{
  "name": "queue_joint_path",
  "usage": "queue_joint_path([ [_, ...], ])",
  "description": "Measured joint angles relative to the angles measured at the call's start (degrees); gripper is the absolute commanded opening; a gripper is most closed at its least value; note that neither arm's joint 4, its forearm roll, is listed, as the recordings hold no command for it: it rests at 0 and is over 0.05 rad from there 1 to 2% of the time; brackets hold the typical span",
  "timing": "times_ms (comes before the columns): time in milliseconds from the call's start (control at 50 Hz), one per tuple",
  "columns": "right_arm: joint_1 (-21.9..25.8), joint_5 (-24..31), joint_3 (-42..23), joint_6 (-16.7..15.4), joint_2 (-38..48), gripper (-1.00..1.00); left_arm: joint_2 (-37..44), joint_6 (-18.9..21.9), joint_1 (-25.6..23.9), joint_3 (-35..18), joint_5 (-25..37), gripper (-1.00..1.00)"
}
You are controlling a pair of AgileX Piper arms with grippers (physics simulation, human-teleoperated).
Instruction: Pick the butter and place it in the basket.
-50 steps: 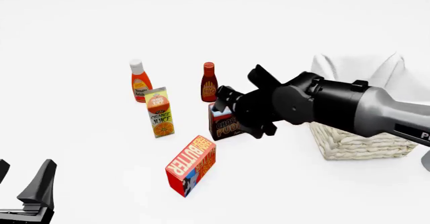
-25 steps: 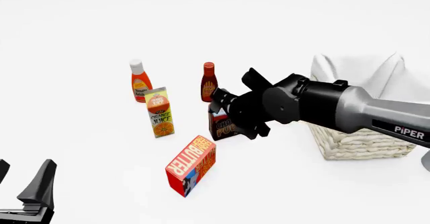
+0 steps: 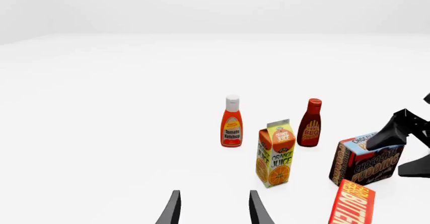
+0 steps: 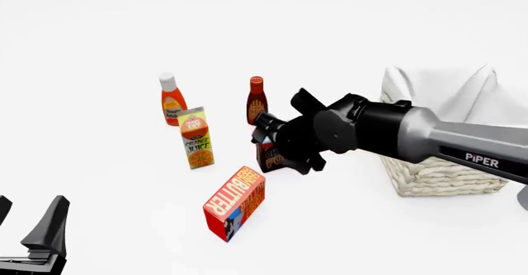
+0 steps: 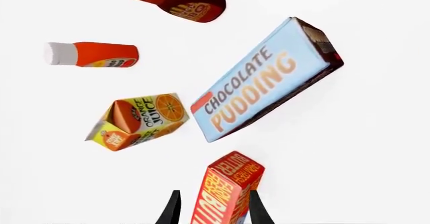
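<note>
Right arm has slid leftward across the front view since the earlier frames; right gripper (image 4: 276, 140) now covers most of the chocolate pudding box (image 4: 272, 157), more than before. Cartons and bottles unmoved.

Right gripper: fingers spread, nothing between them, hovering above the table over the pudding box. Right wrist view shows the two fingertips (image 5: 171, 211) apart, with the near end of the butter (image 5: 225, 189) in line with the gap, not touching.

Butter (image 4: 235, 202): lying on the table (image 4: 99, 40), long side down, white lettering up, blue patch on the end toward the camera. Just in front of the pudding box, a little apart from it. Well apart from the basket (image 4: 441, 173), which sits to the right, partly behind the right arm, white cloth folded over its rim.

Orange juice carton (image 4: 196, 138) upright, left of the pudding box. Ketchup bottle (image 4: 172, 99) and BBQ sauce bottle (image 4: 256, 101) upright behind them.

Left gripper (image 4: 29, 238): low at the near left corner, well apart from everything; left wrist view shows its fingers (image 3: 171, 211) apart, holding nothing
</note>
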Motion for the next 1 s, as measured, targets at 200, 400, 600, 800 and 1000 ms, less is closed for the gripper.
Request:
queue_joint_path([
  [200, 0.4, 2.0, -2.1, -1.2, 1.5, 1.00, 0.0, 0.0, 0.0, 0.0, 0.0, 1.00],
  [400, 1.1, 3.3, -3.8, -1.8, 2.8, 1.00, 0.0, 0.0, 0.0, 0.0, 0.0, 1.00],
  [600, 1.8, 3.9, -4.7, -1.8, 3.7, 1.00, 0.0, 0.0, 0.0, 0.0, 0.0, 1.00],
  [800, 2.3, 4.1, -5.0, -1.2, 4.1, 1.00, 0.0, 0.0, 0.0, 0.0, 0.0, 1.00],
  [1000, 2.5, 3.8, -4.8, -0.4, 4.2, 1.00, 0.0, 0.0, 0.0, 0.0, 0.0, 1.00],
])
